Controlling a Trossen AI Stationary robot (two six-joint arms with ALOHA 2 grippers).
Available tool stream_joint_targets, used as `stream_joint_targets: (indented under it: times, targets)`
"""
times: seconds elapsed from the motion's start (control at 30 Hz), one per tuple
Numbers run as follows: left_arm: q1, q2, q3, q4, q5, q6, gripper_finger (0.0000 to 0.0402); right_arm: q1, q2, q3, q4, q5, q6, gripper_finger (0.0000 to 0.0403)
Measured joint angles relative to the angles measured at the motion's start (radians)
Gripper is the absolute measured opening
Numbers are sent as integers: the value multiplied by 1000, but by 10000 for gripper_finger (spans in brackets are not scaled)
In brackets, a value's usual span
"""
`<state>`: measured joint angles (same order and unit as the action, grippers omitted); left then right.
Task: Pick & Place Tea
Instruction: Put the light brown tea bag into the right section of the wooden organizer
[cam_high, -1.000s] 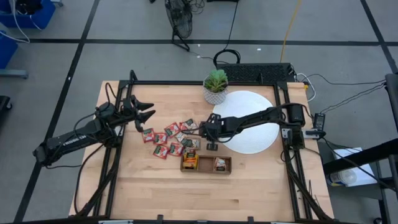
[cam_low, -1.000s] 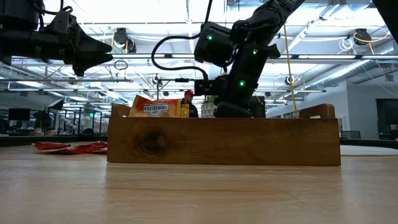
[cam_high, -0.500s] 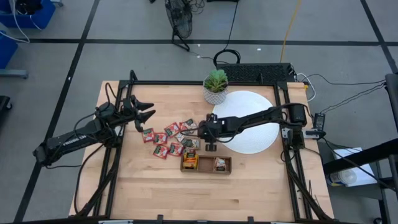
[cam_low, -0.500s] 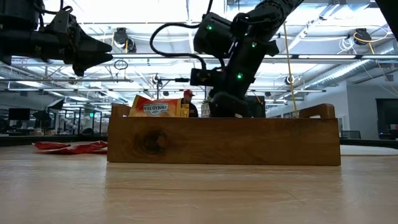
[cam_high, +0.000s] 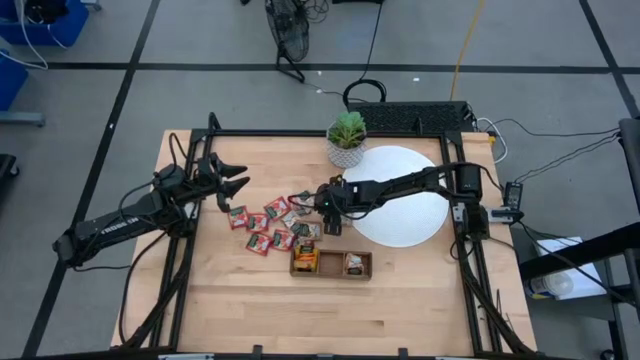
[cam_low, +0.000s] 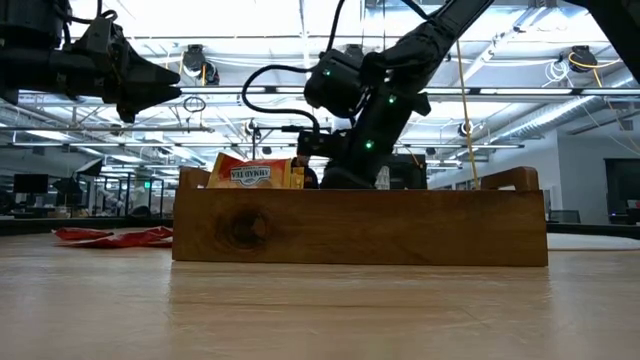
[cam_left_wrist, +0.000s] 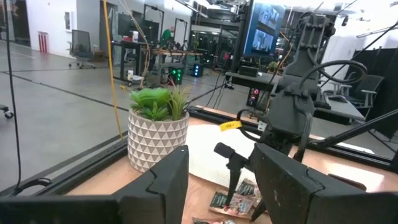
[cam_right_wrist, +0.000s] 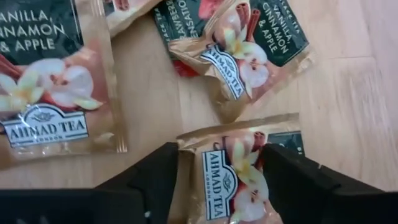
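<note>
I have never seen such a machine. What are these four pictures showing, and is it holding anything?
Two dark robot arms work at a wooden table. One picture looks down from above, one looks level across the tabletop, and two come from cameras on the arms' wrists. On the table lie small tea sachets, a wooden tray with some sachets inside, a white disc and a potted plant. The right tool is down over the sachets, its fingers open on either side of one sachet, not yet gripping it. The left tool waits above the table's left side, open and empty.
</note>
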<state>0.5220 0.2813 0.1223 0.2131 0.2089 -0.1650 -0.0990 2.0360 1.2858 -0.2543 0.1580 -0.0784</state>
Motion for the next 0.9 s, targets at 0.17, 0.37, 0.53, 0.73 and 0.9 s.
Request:
stream_joint_targets:
  times: [0.17,0.37,0.53,0.73,0.9]
  targets:
    - [0,0,0,0,0,0,182,1,1,-1,-4,-4,10,128]
    - [0,0,0,0,0,0,182,3,0,-2,-15,-2,-7,13]
    - [0,0,0,0,0,0,182,32,-22,-6,-23,109,-50,5]
    - [0,0,0,0,0,0,182,109,-179,-7,-116,312,-43,2]
    - [0,0,0,0,0,0,182,243,-324,-8,-215,365,117,1]
